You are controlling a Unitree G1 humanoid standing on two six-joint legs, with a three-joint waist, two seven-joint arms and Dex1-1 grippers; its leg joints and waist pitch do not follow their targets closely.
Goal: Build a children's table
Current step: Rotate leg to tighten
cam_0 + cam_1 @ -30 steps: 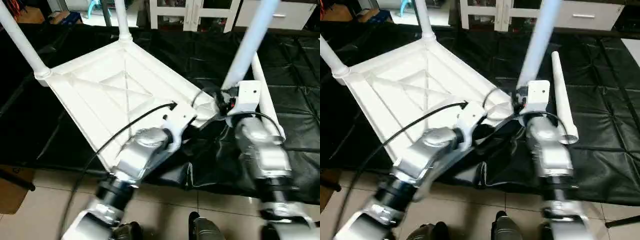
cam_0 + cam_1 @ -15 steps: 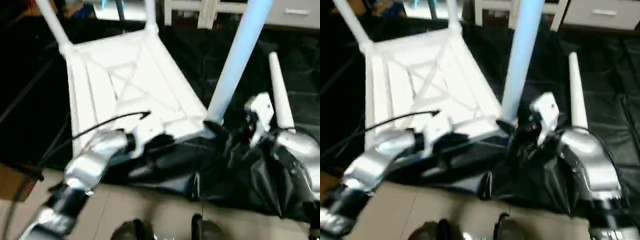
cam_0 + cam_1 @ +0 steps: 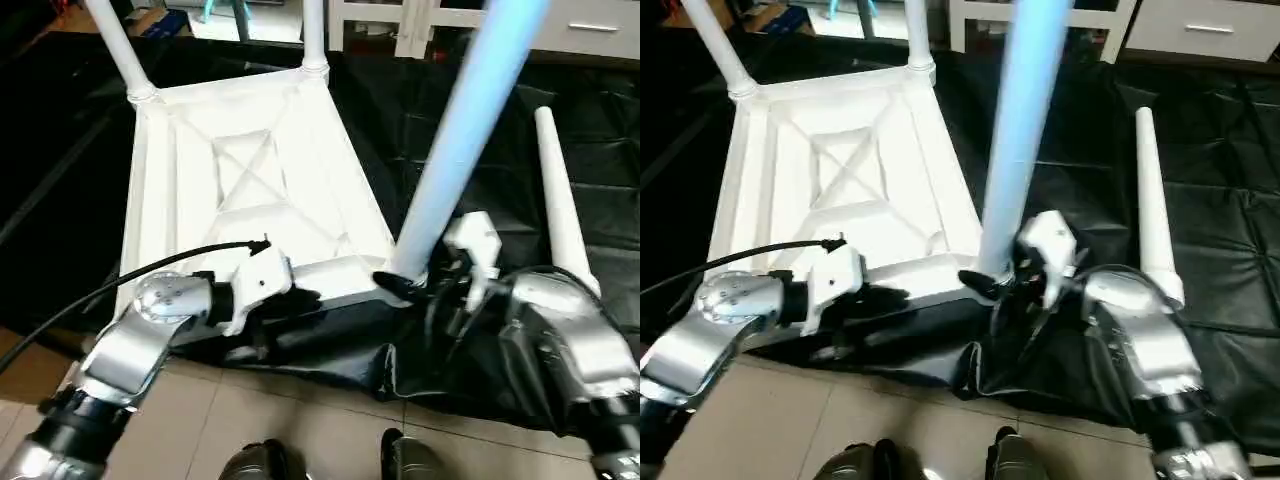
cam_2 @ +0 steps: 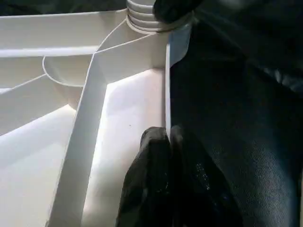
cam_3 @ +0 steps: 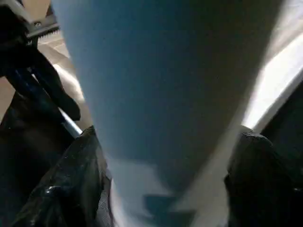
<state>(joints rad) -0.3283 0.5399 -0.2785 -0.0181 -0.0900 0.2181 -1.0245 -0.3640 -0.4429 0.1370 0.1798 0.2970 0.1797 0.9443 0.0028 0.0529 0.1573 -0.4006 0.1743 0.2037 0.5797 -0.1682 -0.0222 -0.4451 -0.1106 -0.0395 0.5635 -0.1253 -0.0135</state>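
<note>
Right wrist view: right end effector (image 5: 161,189) has spread around the upright leg (image 3: 460,140); left end effector (image 4: 163,151) stays clenched.

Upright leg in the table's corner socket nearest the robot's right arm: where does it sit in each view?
Left eye: upright leg slants from right of centre up to the top edge.
Right eye: centre, rising to the top edge.
Left wrist: its ringed base, beyond the rim wall.
Right wrist: close up, mid-picture.
Shared landmark: the table top, at that corner.
</note>
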